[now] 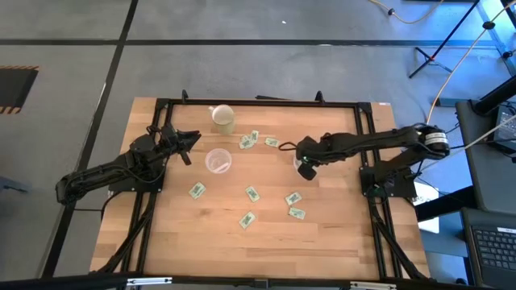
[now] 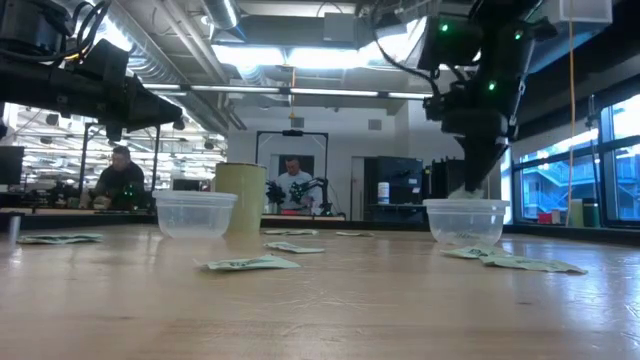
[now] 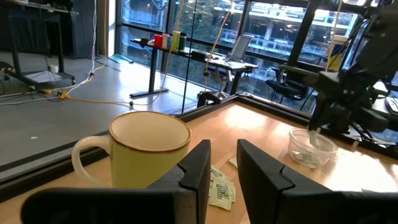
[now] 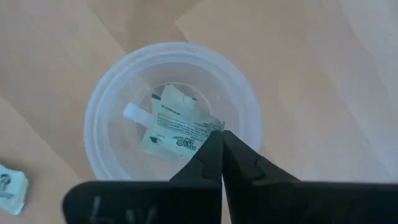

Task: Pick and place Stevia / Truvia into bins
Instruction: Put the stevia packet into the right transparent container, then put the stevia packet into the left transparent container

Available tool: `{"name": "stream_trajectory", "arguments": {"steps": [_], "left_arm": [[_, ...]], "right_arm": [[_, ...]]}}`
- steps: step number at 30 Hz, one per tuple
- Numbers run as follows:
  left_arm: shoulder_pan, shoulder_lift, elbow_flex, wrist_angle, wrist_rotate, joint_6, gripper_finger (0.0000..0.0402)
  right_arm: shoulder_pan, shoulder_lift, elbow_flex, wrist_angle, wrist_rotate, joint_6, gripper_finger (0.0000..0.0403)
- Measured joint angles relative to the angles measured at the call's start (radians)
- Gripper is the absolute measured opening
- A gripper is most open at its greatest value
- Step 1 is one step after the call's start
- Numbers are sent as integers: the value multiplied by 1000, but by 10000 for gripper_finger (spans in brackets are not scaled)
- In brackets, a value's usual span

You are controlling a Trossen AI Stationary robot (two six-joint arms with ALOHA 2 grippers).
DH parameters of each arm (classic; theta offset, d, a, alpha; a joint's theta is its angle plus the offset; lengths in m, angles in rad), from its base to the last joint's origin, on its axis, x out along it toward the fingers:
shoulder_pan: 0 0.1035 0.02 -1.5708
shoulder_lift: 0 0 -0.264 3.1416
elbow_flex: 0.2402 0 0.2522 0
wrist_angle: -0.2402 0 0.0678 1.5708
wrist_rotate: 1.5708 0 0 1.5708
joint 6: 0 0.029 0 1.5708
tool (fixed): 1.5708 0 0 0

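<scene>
Right end effector (image 4: 221,143) hangs directly over the right clear cup (image 1: 305,167), fingers pressed together, pinching the corner of a Stevia packet (image 4: 177,130) that sits inside the cup. Judged: deposit in hand, release not yet made.

Left end effector (image 1: 191,143) waits at 10 o'clock on the tabletop (image 1: 322,242), fingers slightly spread, nothing between them, near the cream mug (image 1: 222,118). Second clear cup (image 1: 218,161) appears empty from above.

Loose packets on the wood: about 8. 3 or so cluster at 12 o'clock (image 1: 251,140); 5 lie scattered from centre toward 5 o'clock, e.g. (image 1: 247,219).

Progress: 2 packets binned or nearly so; most remain. Early stage.
</scene>
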Motion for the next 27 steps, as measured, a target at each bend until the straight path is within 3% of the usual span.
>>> {"name": "stream_trajectory", "arguments": {"steps": [15, 27], "left_arm": [[0, 0, 0, 0, 0, 0, 72], [0, 0, 0, 0, 0, 0, 72]], "right_arm": [[1, 50, 0, 13, -18, -12, 12], [1, 35, 63, -46, -18, -45, 142]]}}
